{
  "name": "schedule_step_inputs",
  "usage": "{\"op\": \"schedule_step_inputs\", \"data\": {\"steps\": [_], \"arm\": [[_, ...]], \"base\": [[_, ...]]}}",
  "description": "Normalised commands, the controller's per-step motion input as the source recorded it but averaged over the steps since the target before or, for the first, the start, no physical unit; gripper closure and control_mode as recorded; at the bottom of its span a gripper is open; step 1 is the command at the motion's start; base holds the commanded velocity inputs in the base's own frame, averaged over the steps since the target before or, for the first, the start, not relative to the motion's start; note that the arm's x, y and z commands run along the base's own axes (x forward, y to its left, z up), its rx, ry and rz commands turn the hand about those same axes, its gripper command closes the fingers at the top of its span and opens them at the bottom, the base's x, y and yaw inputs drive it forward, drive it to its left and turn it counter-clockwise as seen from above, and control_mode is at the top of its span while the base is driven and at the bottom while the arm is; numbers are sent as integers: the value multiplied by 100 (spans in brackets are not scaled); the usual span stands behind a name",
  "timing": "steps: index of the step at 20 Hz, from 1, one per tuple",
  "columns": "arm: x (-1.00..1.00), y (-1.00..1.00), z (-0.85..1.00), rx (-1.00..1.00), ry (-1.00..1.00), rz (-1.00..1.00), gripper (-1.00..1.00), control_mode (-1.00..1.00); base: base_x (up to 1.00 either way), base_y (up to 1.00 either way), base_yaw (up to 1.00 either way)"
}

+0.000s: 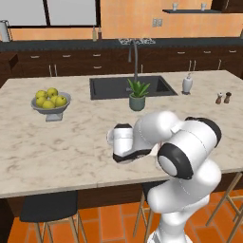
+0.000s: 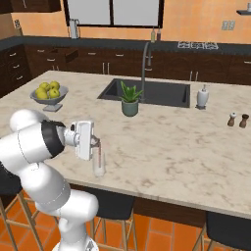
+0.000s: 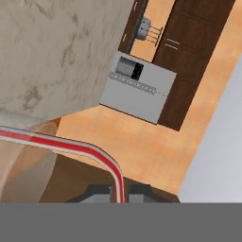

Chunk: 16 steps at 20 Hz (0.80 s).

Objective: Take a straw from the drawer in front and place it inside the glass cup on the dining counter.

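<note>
Straw pinched at its bent tip by my gripper, shaft already inside the cup; I should lower slightly, then release gently.

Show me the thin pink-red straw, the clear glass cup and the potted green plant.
Thin pink-red straw (image 3: 61, 143): hand view, its middle stretch.
Clear glass cup (image 2: 99, 166): right base view, side wall.
Potted green plant (image 2: 130, 109): right base view, pot.
</note>
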Motion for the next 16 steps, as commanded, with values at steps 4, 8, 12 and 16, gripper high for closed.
{"op": "schedule_step_inputs", "data": {"steps": [4, 8, 12, 16], "arm": [[-28, 0, 2, 0, -10, 0, -100, -100], [-13, 0, 13, 2, -5, 0, -100, -100], [0, 0, 13, 7, 0, 0, -100, -100], [0, 0, 17, 11, 0, 0, -100, -100]], "base": [[0, 0, 0], [0, 0, 0], [0, 0, 0], [0, 0, 0]]}}
